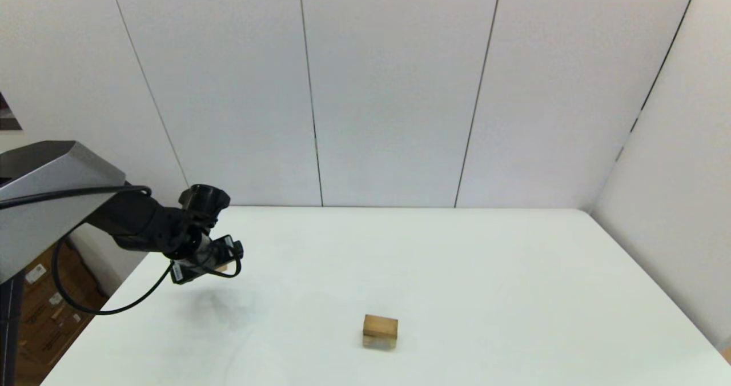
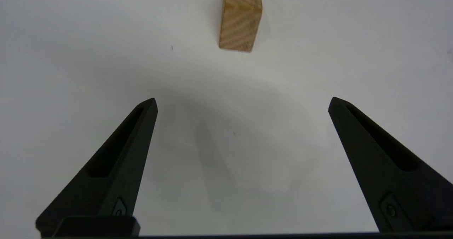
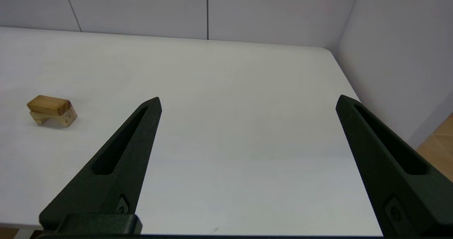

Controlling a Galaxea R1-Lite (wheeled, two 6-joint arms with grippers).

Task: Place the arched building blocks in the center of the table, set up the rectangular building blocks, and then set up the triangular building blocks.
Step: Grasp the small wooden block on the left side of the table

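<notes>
Near the front middle of the table (image 1: pixel 485 272) stands the arched building block (image 1: pixel 379 342), with the rectangular building block (image 1: pixel 381 324) lying flat on top of it. The right wrist view shows the same pair, the bar (image 3: pixel 49 104) resting on the arch (image 3: pixel 58 118). The triangular building block (image 2: pixel 240 18), a grained wedge, lies on the table a little beyond my left gripper (image 2: pixel 242 101). That gripper hovers open and empty over the table's left side. My right gripper (image 3: pixel 247 99) is open and empty, off to the right of the stack and outside the head view.
White wall panels (image 1: pixel 400 89) close off the back and right sides of the table. Beyond the table's left edge there are brown cardboard boxes (image 1: pixel 40 312) on the floor. A black cable (image 1: pixel 85 306) hangs from my left arm.
</notes>
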